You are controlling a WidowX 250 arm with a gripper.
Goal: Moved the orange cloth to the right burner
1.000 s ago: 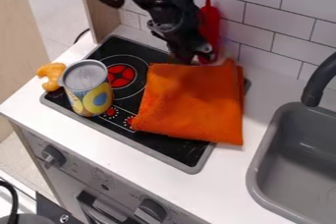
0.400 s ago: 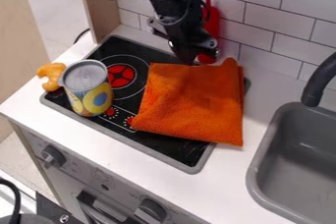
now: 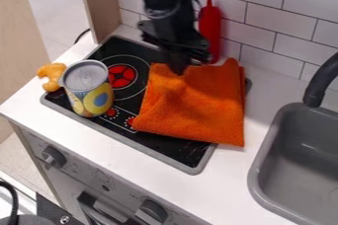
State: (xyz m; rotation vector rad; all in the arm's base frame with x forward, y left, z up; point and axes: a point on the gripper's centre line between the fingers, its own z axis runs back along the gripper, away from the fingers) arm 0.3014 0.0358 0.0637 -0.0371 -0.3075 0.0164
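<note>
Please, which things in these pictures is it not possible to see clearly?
In the camera view:
- Right burner: hidden under the orange cloth.
- End effector: dark and blurred, so its opening is unclear.
- Sink: cut off by the right edge.
- Small marks on the oven's front panel: too small to read.
- Contents of the can: hidden by its closed top.

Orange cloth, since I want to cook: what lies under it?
Under the orange cloth lie part of the black stove and some white counter; any burner beneath is hidden.
</note>
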